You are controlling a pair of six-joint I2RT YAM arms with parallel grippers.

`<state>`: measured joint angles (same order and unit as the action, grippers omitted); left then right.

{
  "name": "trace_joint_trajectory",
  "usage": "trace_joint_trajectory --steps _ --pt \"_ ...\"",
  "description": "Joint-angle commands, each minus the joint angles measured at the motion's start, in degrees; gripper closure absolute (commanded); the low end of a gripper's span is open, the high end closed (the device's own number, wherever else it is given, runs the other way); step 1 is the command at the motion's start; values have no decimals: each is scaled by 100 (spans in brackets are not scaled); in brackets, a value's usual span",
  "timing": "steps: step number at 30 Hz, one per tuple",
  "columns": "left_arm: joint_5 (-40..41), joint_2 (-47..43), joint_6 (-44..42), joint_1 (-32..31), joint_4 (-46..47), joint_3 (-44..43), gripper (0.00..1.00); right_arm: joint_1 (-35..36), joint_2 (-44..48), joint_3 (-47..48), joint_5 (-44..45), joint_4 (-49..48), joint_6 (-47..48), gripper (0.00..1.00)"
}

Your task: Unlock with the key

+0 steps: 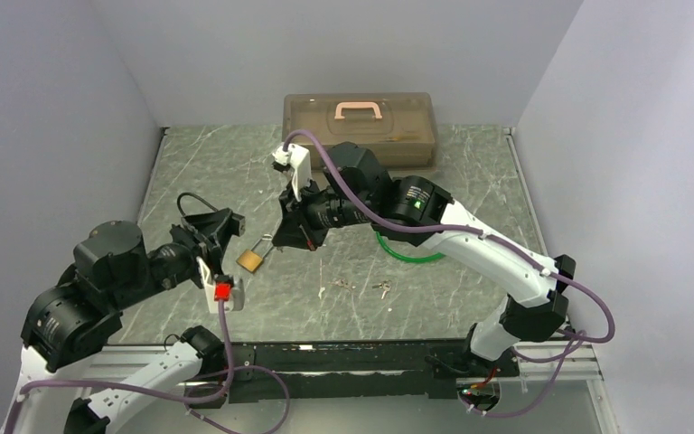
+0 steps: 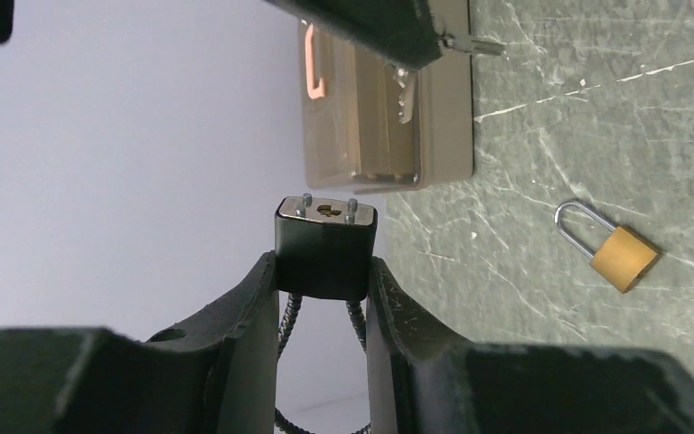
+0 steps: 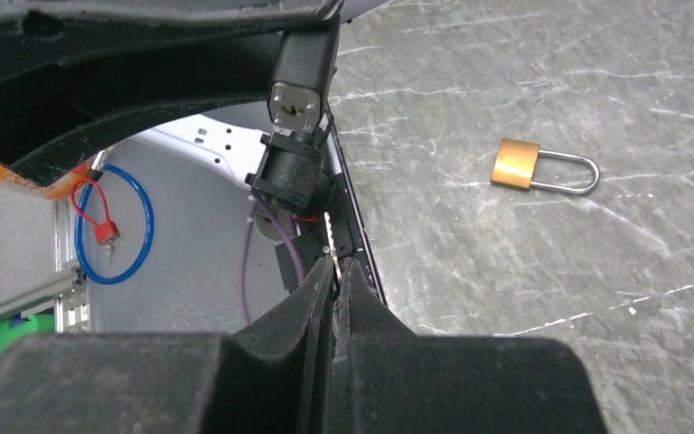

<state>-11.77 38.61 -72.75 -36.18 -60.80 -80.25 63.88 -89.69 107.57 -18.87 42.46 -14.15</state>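
Right tool (image 1: 276, 237) needs to bring the key (image 2: 474, 43) blade square to the keyhole (image 2: 329, 211) before pushing, in line with the slot rather than at a slant, and should turn only once the blade is fully seated; the left tool (image 2: 325, 271) helps best by presenting the black padlock (image 2: 325, 249) without twisting. The left tool's jaws stand partly open and are clamped on the sides of the padlock's body, with the keyhole face pointing away from the wrist and the cable shackle hanging back between the fingers. The right tool is pinched shut on the key, whose blade sticks out past one finger in the left wrist view, a second key dangling below it; key and keyhole are near but apart. Farther out, a brass padlock (image 1: 251, 259) lies on the counter (image 1: 470, 181), loose keys (image 1: 339, 286) lie near it, and a lidded box (image 1: 360, 127) sits at the back
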Motion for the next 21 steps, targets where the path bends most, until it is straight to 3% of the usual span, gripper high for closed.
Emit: trace_joint_trajectory --steps 1,12,21 --pt "-485 -434 -832 19 404 263 100 189 -83 494 455 183 104 100" --pt "15 -993 -1560 22 1603 1181 100 734 -87 541 1511 -112 215 100" --pt "210 -1104 -1530 17 1721 1261 100 978 298 -149 2443 -962 229 100"
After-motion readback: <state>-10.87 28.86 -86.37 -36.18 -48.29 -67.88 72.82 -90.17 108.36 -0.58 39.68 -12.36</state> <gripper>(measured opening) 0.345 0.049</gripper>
